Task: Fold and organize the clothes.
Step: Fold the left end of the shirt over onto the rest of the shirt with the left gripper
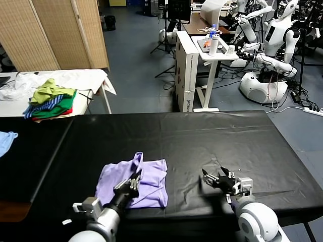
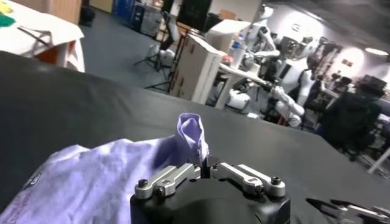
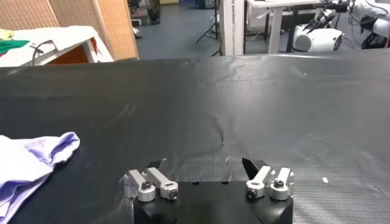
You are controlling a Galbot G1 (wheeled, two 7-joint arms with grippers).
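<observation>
Left gripper (image 1: 135, 179) pinched closed, right gripper (image 1: 216, 177) agape.

Even overhead room light, soft sheen on the black table (image 1: 212, 136), faint shadows; left wrist view's background slightly blurred.

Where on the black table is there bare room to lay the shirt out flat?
The black table is bare behind the lavender T-shirt, to its far edge, and between shirt and open right gripper. The near-left is crowded: the shut left gripper is over the bunched shirt.
</observation>
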